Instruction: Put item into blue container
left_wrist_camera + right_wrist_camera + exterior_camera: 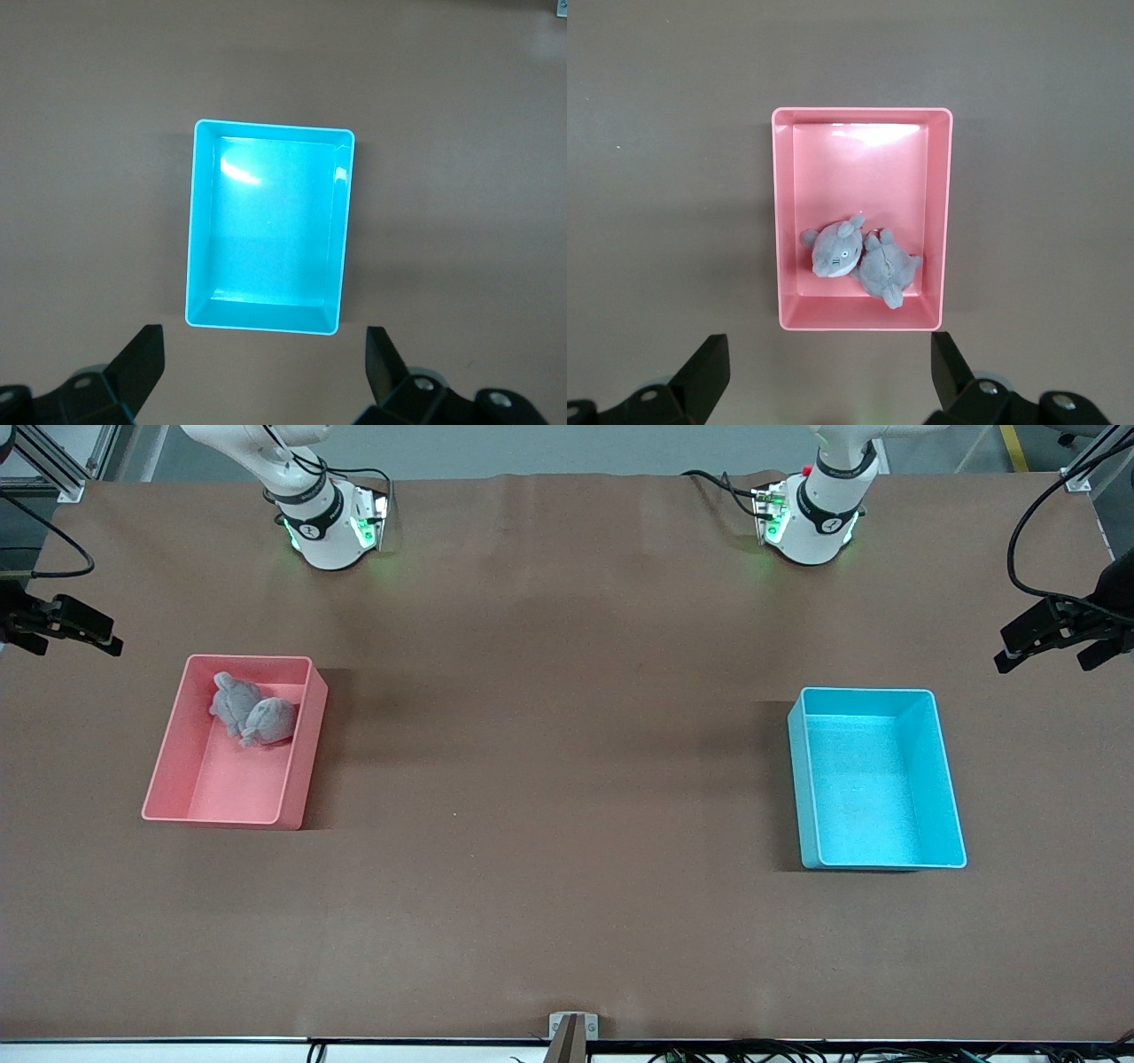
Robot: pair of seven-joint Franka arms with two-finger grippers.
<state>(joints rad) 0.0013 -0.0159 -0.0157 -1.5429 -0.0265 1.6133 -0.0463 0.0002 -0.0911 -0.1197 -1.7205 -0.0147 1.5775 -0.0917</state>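
The blue container point(873, 788) stands with nothing in it toward the left arm's end of the table, also seen in the left wrist view point(266, 230). Two grey plush toys point(252, 710) lie side by side in a pink bin point(221, 788) toward the right arm's end; the right wrist view shows the toys point(859, 258) against one short wall. My left gripper point(266, 372) hangs open high over the table by the blue container's short wall. My right gripper point(830, 376) hangs open high over the table by the pink bin point(788, 221). Both grippers show in the front view.
Both arm bases point(332, 527) point(811, 518) stand along the table edge farthest from the front camera. My black grippers with cables reach in at both ends of the table point(62, 624) point(1054, 633). Bare brown tabletop point(558, 762) lies between the bins.
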